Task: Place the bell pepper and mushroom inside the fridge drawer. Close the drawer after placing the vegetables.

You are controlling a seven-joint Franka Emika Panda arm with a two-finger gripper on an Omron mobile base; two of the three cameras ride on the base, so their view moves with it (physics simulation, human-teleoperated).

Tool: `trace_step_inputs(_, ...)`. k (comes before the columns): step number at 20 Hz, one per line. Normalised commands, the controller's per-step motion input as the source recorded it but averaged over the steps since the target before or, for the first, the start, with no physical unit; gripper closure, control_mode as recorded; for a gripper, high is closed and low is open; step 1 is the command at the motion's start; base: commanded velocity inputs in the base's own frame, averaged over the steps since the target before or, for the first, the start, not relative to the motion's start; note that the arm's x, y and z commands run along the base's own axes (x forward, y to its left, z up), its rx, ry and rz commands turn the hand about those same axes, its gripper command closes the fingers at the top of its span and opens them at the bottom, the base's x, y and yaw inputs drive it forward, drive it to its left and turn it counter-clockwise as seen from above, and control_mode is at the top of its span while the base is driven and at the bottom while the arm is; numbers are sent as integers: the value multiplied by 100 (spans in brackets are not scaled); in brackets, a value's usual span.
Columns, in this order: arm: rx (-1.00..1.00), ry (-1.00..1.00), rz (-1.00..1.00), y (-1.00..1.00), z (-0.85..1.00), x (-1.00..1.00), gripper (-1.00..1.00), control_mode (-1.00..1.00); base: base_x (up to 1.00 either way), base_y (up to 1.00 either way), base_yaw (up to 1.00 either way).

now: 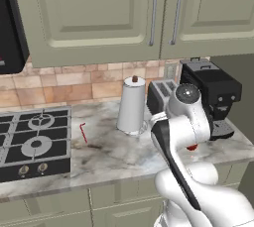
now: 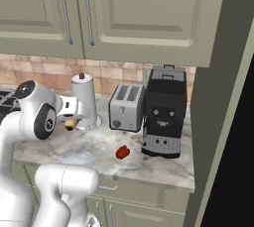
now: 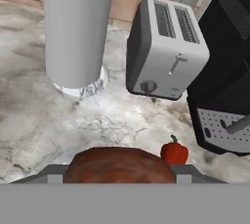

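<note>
Brown-capped mushroom [image 3: 118,164] sits clamped between the fingers [image 2: 71,123], glossy red bell pepper [image 2: 122,152] on marble counter [image 2: 89,146]

The arm [image 1: 184,137] is glossy white, built of thick rounded links. A dark grey round cap [image 1: 187,92] with a small hub closes its top joint, and a black band [image 1: 171,164] runs along the link at 6 o'clock from it. In the right base view another dark disc [image 2: 45,120] marks a joint.
</note>
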Motion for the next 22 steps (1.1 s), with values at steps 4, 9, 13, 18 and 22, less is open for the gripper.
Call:
trace_step_inputs(4,0,-10,0,0,77,-76,100,-100,0,0,0)
trace_step_inputs(9,0,-4,0,0,30,-70,100,-100,0,0,0)
trace_step_inputs(13,0,0,0,0,13,-32,100,-100,0,0,0)
trace_step_inputs(18,-2,1,0,5,-1,-1,100,-100,0,0,0)
trace_step_inputs(22,0,0,0,0,0,3,100,-100,0,0,0)
